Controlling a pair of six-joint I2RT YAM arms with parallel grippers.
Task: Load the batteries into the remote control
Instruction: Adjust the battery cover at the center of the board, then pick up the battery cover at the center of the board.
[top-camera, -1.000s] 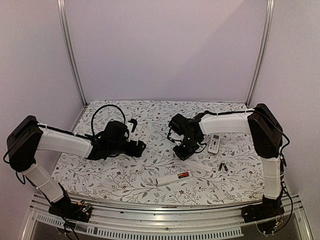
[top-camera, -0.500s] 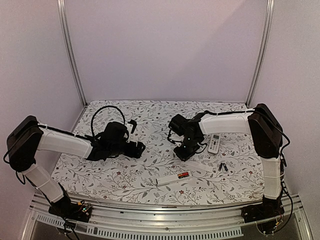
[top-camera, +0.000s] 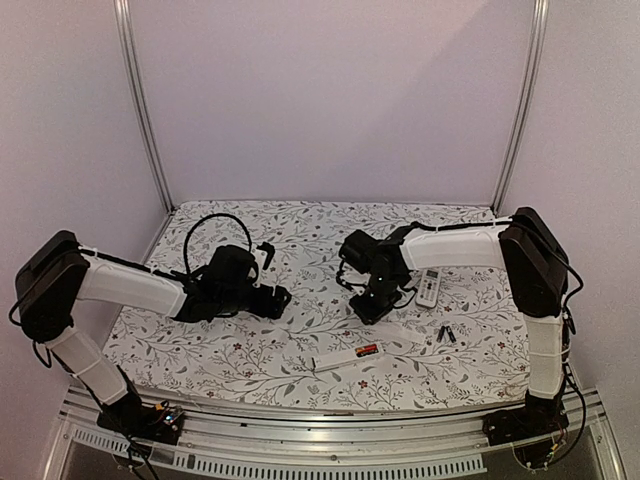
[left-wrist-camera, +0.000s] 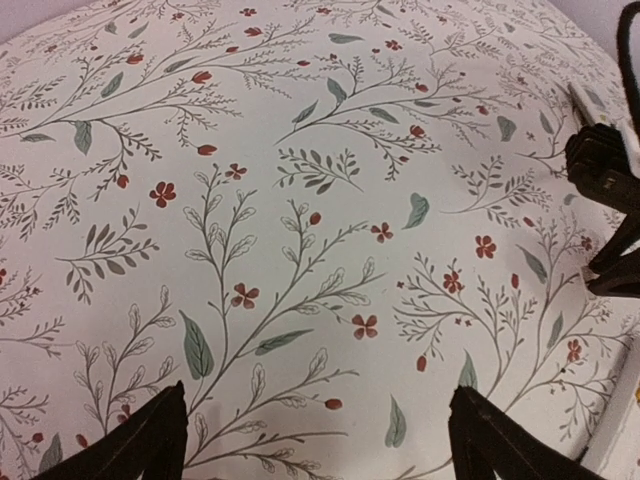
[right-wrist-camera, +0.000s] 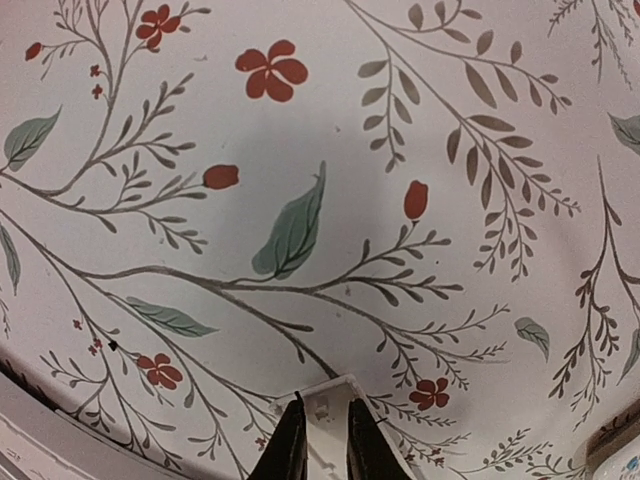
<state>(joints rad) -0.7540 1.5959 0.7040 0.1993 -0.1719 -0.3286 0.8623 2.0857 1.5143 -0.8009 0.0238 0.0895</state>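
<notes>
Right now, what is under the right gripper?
The floral tablecloth, and a white plastic piece lying under the right gripper. Its top edge shows; the rest is partly covered by the fingers.

Spreading grey twigs, green leaves and red flowers over a white cloth. Showing red and black on the long white remote, black on two batteries right of that remote, white on the plastic piece under the black right gripper.

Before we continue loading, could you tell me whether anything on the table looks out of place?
The long remote lies open, with a red battery showing in it. A thin white panel, likely its cover, lies detached, under the right gripper. Two dark batteries lie loose nearby.
</notes>
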